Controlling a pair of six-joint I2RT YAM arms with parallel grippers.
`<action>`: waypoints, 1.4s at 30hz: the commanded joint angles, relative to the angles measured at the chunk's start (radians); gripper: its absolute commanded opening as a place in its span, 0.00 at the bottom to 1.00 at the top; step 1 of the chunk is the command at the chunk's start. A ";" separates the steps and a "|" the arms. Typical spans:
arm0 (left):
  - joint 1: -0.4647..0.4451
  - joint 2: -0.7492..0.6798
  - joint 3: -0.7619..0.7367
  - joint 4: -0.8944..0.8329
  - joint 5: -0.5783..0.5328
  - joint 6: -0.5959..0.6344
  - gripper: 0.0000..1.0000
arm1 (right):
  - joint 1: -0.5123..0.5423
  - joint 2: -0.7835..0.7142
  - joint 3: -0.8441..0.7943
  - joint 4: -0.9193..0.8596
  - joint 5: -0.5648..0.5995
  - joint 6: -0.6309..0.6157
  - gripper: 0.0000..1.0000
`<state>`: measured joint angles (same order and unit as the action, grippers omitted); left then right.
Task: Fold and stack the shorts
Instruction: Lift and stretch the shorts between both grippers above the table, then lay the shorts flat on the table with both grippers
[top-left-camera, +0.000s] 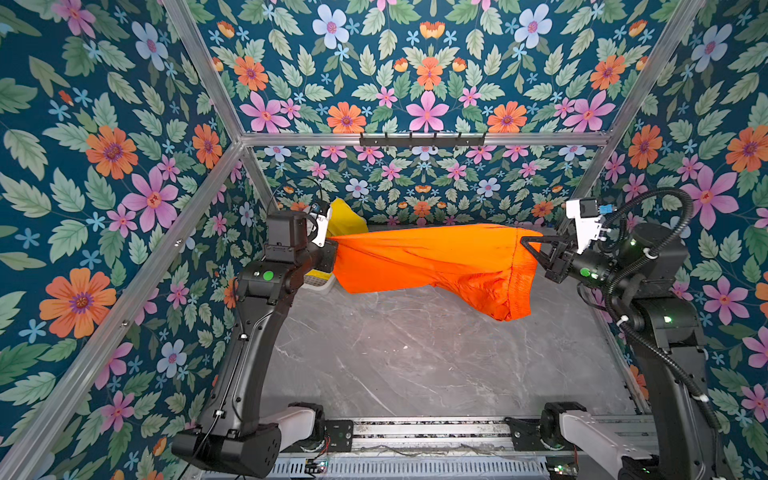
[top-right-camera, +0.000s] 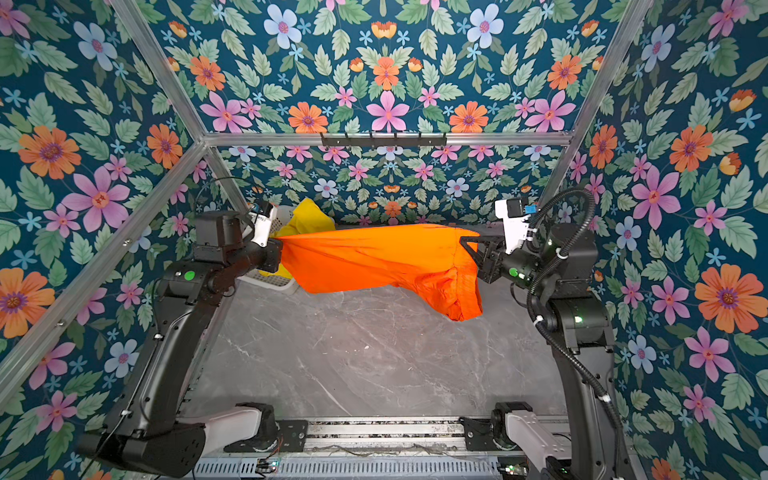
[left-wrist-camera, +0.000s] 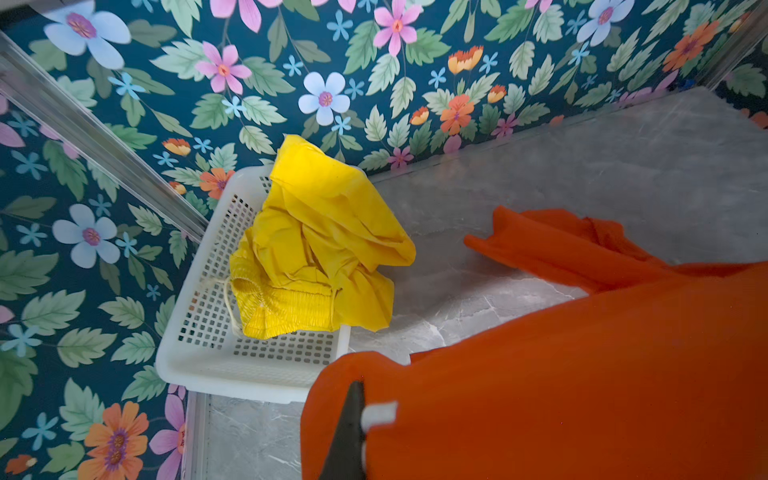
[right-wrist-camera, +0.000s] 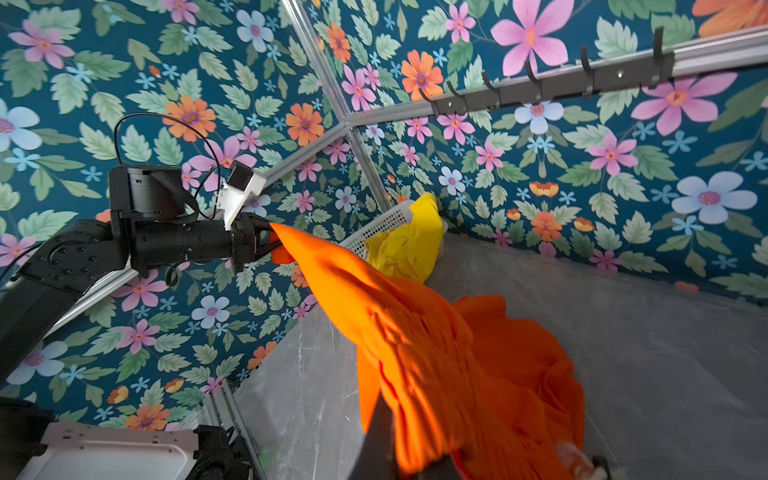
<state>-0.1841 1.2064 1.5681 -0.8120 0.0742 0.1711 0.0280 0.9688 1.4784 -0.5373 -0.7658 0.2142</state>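
One grey table (top-left-camera: 415, 365) fills the lower middle of both top views; above it, across the centre of the frame, the orange shorts (top-left-camera: 428, 257) hang stretched, the gathered waistband sagging at the right; the white basket (left-wrist-camera: 232, 365) stands left of centre by the wall; the yellow shorts (left-wrist-camera: 324, 241) lie crumpled in it; the left fingers (right-wrist-camera: 269, 240) are closed on the left end of the orange cloth, the right fingers (top-left-camera: 524, 241) on the waistband end.
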 joint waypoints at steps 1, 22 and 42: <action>0.008 -0.010 0.010 -0.081 -0.139 0.007 0.00 | -0.007 -0.012 0.007 0.031 0.010 0.028 0.03; 0.009 0.634 0.872 0.124 0.038 0.076 0.00 | -0.026 1.179 1.679 -0.363 0.025 0.053 0.00; -0.119 0.064 -0.439 0.188 0.009 0.220 0.00 | -0.022 0.188 -0.428 -0.016 0.031 0.017 0.00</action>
<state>-0.2691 1.2694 1.1584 -0.5632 0.1566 0.3454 0.0048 1.1881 1.1252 -0.5625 -0.7231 0.2028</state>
